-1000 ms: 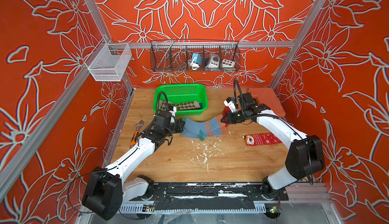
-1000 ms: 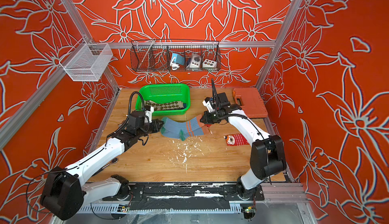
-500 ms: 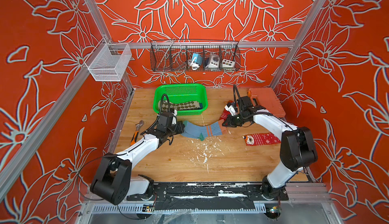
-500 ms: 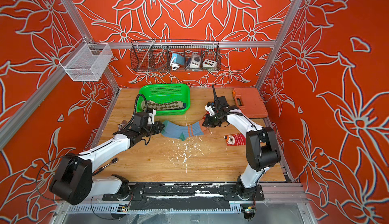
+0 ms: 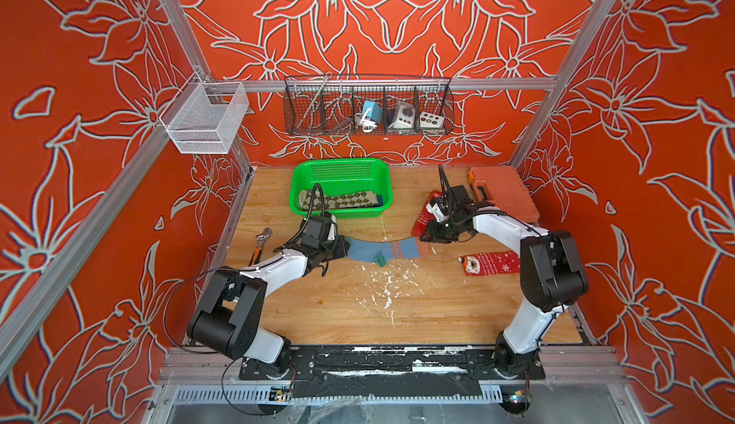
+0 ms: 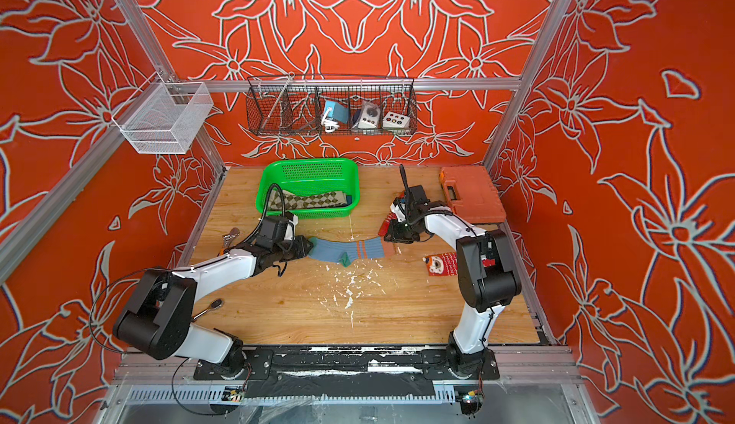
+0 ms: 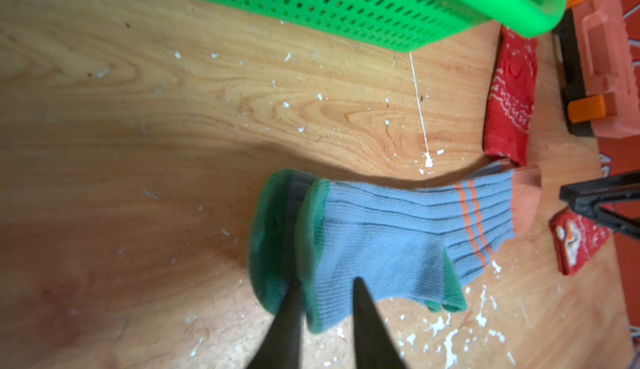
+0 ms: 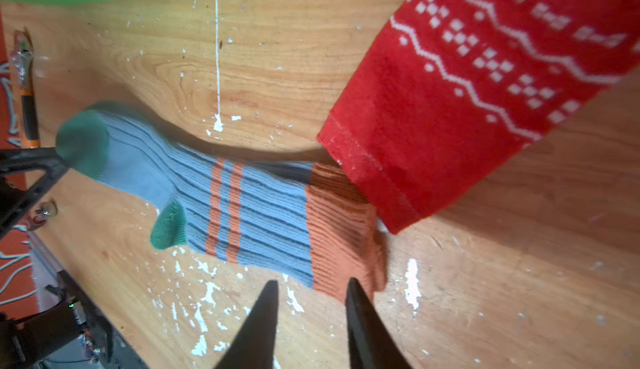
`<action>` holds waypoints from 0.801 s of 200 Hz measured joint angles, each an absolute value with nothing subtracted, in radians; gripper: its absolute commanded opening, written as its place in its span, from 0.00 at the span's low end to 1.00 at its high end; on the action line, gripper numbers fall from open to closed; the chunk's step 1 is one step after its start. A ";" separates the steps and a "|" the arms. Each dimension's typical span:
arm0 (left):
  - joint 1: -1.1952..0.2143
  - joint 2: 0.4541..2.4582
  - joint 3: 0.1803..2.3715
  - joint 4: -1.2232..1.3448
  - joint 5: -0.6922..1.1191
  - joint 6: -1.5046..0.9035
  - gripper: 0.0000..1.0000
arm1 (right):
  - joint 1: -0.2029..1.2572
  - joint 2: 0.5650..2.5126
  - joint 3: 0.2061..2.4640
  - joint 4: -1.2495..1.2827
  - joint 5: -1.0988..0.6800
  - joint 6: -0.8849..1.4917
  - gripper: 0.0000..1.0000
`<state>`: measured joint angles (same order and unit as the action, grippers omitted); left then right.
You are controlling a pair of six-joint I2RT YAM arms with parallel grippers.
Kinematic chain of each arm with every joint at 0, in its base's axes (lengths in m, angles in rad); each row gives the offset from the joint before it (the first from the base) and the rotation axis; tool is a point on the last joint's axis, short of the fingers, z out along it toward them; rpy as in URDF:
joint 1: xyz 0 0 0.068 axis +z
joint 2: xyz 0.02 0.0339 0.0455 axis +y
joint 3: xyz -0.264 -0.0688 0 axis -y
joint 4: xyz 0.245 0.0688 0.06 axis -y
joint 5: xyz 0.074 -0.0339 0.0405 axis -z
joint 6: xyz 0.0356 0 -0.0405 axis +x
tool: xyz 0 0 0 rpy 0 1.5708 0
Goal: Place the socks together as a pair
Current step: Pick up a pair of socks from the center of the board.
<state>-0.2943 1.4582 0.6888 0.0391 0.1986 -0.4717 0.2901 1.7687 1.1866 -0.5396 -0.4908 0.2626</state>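
Left wrist view shows the blue socks (image 7: 398,232), one stacked on the other, lying flat on the wooden table (image 7: 173,107) just in front of the green basket (image 7: 346,3). A second ago they lay on the table between the two grippers. The left gripper (image 7: 325,318) has let go: its fingers stand apart, with the green toe end lying loose between them. The right gripper (image 8: 311,315) has released too, its fingers parted and bare, tips just short of the orange cuff.

In both top views the left arm (image 5: 278,269) lies low, stretched from its base toward the basket's front wall. The right arm (image 5: 497,223) is folded at the elbow, forearm sloping down toward the basket's right front corner.

One red sock (image 8: 467,90) lies right of the basket, its end touching the cuff. A second red sock (image 5: 491,263) lies farther from the basket, apart. Checked socks (image 5: 338,200) rest inside the basket.
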 measured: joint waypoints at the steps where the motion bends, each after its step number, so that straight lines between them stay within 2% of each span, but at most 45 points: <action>1: -0.294 1.457 0.688 0.039 0.197 -0.469 0.39 | 0.290 1.769 1.185 -0.539 -0.488 0.265 0.40; 16: -0.294 1.436 0.680 0.036 0.170 -0.464 0.44 | 0.290 1.769 1.169 -0.530 -0.469 0.266 0.42; 68: -0.294 1.445 0.657 0.041 0.152 -0.460 0.47 | 0.290 1.770 1.135 -0.520 -0.419 0.267 0.55; 99: -0.294 1.492 0.657 0.055 0.165 -0.456 0.46 | 0.290 1.803 1.135 -0.484 -0.430 0.268 0.54; 108: -0.294 1.510 0.657 0.063 0.174 -0.454 0.45 | 0.290 1.826 1.135 -0.468 -0.442 0.269 0.51; 116: -0.294 1.525 0.657 0.068 0.183 -0.452 0.42 | 0.290 1.848 1.135 -0.454 -0.455 0.271 0.43; 133: -0.294 1.551 0.658 0.073 0.196 -0.445 0.34 | 0.289 1.869 1.141 -0.419 -0.490 0.278 0.19; 150: -0.294 1.562 0.658 0.075 0.205 -0.442 0.22 | 0.289 1.880 1.139 -0.408 -0.514 0.290 0.00; 160: -0.294 1.562 0.659 0.081 0.208 -0.450 0.13 | 0.289 1.877 1.137 -0.410 -0.526 0.287 0.00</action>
